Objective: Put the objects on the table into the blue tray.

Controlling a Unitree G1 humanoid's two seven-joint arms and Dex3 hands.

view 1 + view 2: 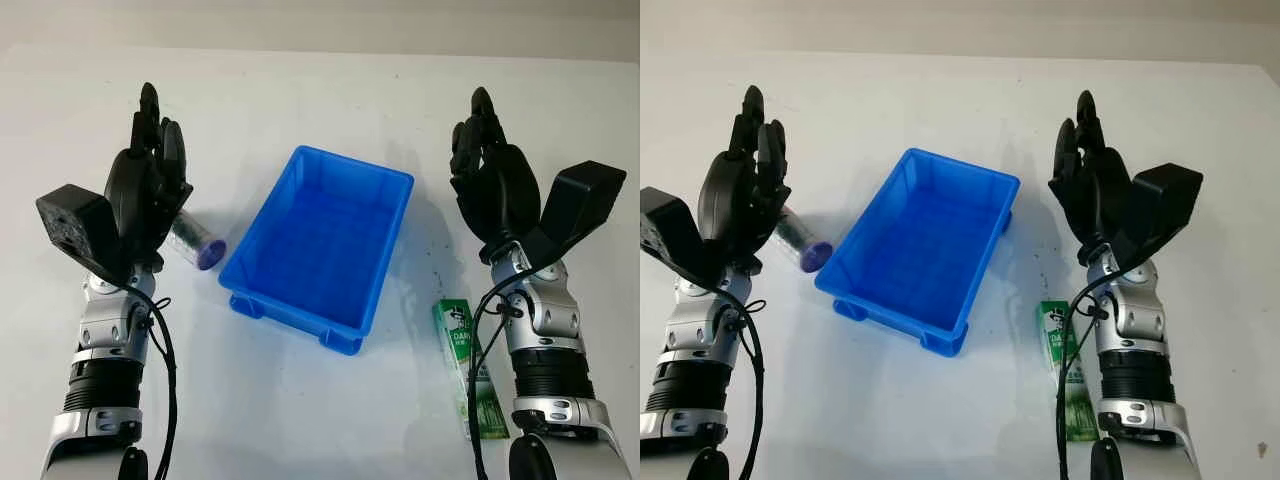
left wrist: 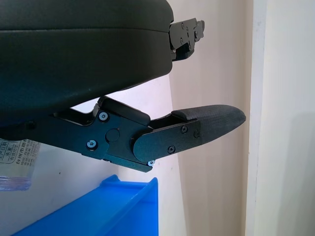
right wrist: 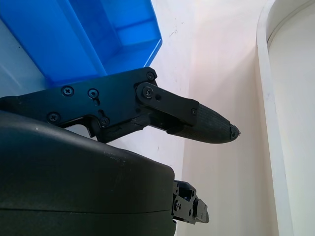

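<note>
The blue tray (image 1: 325, 245) sits empty in the middle of the white table. A clear bottle with a purple cap (image 1: 196, 243) lies on its side just left of the tray, partly hidden behind my left hand (image 1: 150, 165), which is open and raised above it. A green and white toothpaste box (image 1: 470, 365) lies to the right of the tray, near the front edge, beside my right forearm. My right hand (image 1: 490, 165) is open, held up to the right of the tray. The bottle's labelled end (image 2: 15, 164) and the tray's corner (image 2: 113, 209) appear in the left wrist view.
The table's far edge (image 1: 320, 50) runs along the back, with a wall behind it. Bare white tabletop (image 1: 300, 420) lies in front of the tray between my two arms.
</note>
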